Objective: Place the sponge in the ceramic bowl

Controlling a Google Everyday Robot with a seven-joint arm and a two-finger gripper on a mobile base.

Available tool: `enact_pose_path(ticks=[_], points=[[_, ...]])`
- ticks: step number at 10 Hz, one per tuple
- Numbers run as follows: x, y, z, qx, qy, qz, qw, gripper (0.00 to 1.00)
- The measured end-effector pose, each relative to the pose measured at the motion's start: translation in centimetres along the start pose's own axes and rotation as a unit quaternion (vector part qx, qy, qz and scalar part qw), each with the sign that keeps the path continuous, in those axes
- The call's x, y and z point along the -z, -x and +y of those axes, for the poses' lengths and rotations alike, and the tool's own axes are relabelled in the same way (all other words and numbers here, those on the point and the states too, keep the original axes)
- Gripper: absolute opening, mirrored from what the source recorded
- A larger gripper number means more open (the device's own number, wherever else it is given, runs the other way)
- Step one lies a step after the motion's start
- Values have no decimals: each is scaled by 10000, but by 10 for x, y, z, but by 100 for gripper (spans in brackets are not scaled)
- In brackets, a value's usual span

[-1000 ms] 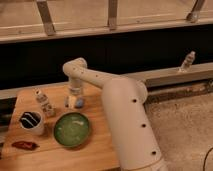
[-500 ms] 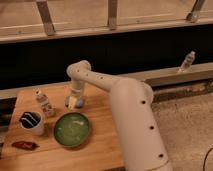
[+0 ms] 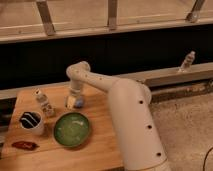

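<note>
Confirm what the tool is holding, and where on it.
Cannot tell. The tool is down at the sponge just behind the ceramic bowl; any grip is hidden.

My gripper (image 3: 74,101) is just behind the wide, round green glazed ceramic bowl (image 3: 72,129), low over the wooden table (image 3: 97,107) that the bowl stands on. The small blue-grey sponge (image 3: 79,103) is right at my gripper, also behind the bowl. The white mug stands left of the bowl. A small pale bottle (image 3: 44,102) stands behind and to the left of the bowl. The flat dark red object (image 3: 24,145) lies left of the bowl, nearer the table's front edge. Well to the bowl's right and behind it, off the table, a clear bottle (image 3: 187,61) stands on a ledge (image 3: 165,76).
</note>
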Motion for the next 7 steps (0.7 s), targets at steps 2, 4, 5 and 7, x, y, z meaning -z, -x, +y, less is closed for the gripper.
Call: enact_pose_path(ticks=[2, 4, 5, 7], points=[[-7, 0, 1, 61, 7, -33, 10000, 50], [-9, -1, 1, 92, 5, -76, 9999, 33], [-9, 0, 3, 204, -11, -61, 9998, 20], [-5, 8, 8, 349, -56, -117, 9993, 4]])
